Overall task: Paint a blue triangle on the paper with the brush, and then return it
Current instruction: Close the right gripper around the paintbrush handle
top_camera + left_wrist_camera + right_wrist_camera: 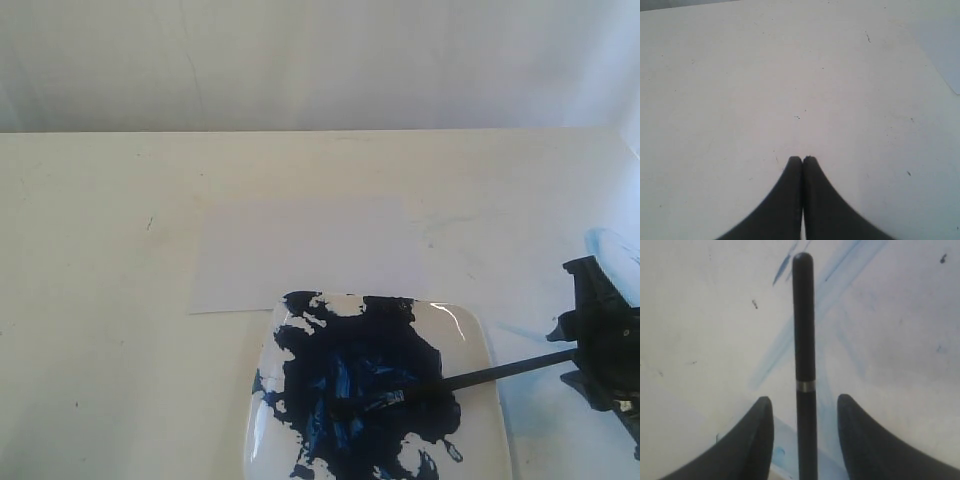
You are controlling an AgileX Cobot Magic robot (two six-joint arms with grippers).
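The brush [500,372] lies with its bristles in the dark-blue paint [350,370] on a white plate [480,330], its black handle reaching right off the plate. My right gripper [572,352] stands open at the handle's end. In the right wrist view the handle [804,330] runs between the two fingers [762,440] with a gap on each side. The paper [300,255] lies flat behind the plate, blank where it shows; the blue triangle is not painted yet. My left gripper [802,159] is shut on nothing over bare table, well to the left of the paper [945,50].
Faint pale-blue stains [840,285] mark the table at the right [610,245] and under the right gripper. The plate's near edge runs out of the exterior view. A white wall rises behind the table's far edge [320,130].
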